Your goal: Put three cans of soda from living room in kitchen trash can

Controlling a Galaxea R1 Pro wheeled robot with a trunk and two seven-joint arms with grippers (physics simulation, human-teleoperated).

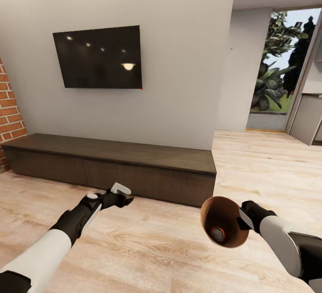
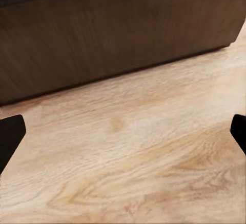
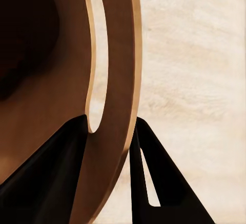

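Note:
My right gripper (image 1: pixel 242 220) is shut on the rim of the tash can (image 1: pixel 223 227), held above the floor and tipped so its coppery inside faces the head camera. Deep inside it lies a can of soda (image 1: pixel 218 234), showing a round silver top ringed with orange. In the right wrist view the two dark fingers (image 3: pixel 51 183) clamp the brown wall of the tash can (image 3: pixel 115 80) from both sides. My left gripper (image 1: pixel 120 194) hangs open and empty in front of the bench, its fingertips (image 2: pixel 10 137) wide apart over bare wood floor.
A long low dark-brown bench (image 1: pixel 112 159) runs along the wall under a wall-mounted TV (image 1: pixel 98 57). A red brick column (image 1: pixel 9 110) stands at the left. At the right, wood floor (image 1: pixel 264 159) leads to a glazed opening (image 1: pixel 286 60) and grey cabinets (image 1: pixel 311 121).

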